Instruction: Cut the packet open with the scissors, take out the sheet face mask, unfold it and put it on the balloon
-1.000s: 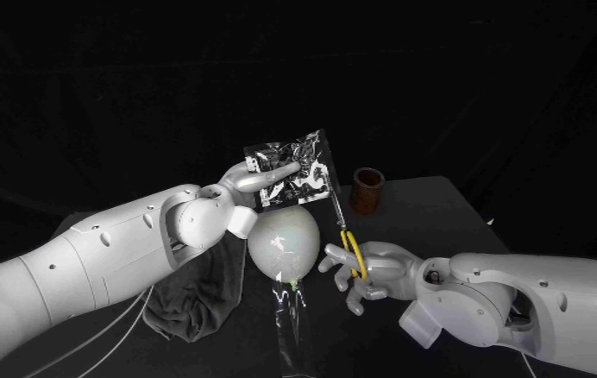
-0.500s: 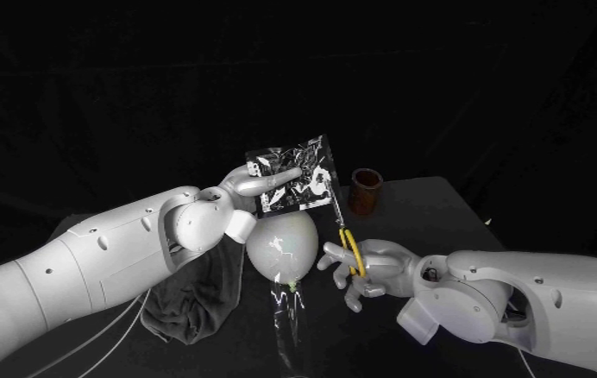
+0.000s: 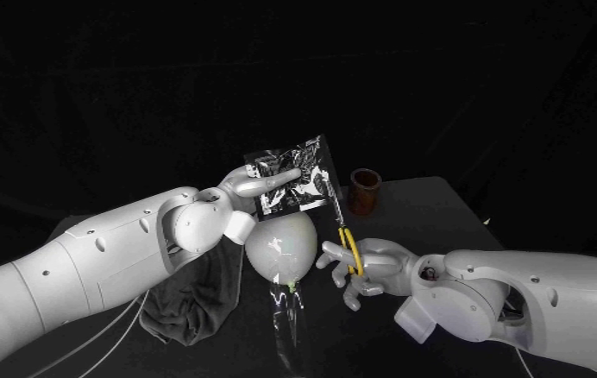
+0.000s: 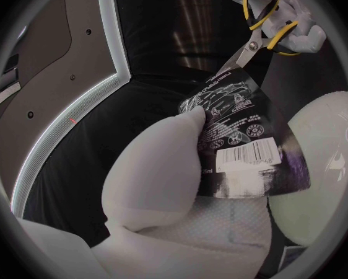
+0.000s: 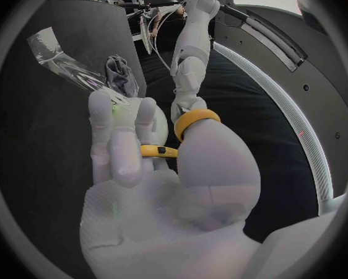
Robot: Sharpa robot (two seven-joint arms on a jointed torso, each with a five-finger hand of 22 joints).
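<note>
— Packet first: where is the black glossy foil packet with white print (image 3: 300, 176)?

— Up in the air above the table, just over the top of the pale, rounded balloon (image 3: 280, 244). The left hand (image 3: 255, 185) pinches it by its lower left part. In the left wrist view the thumb lies flat on the printed face, beside the barcode.

— And the other hand?

— The right hand (image 3: 368, 274) sits low, just to the right of the balloon, below the packet. It grips the steel-bladed scissors with yellow handles (image 3: 345, 227). In the right wrist view its thumb goes through one yellow loop.

— Where do the blades point?

— Up from the right hand towards the packet's right edge. In the left wrist view the tips meet that edge at a corner. Whether they have cut into the foil, I cannot tell.

— What holds the balloon?

— A clear plastic stand (image 3: 289, 326) on the black table (image 3: 430, 214), with the balloon's neck pointing down into it.

— Anything else nearby?

— A brown cylindrical cup (image 3: 366, 191) stands behind the scissors, and a dark crumpled cloth (image 3: 186, 300) lies under the left arm.
</note>
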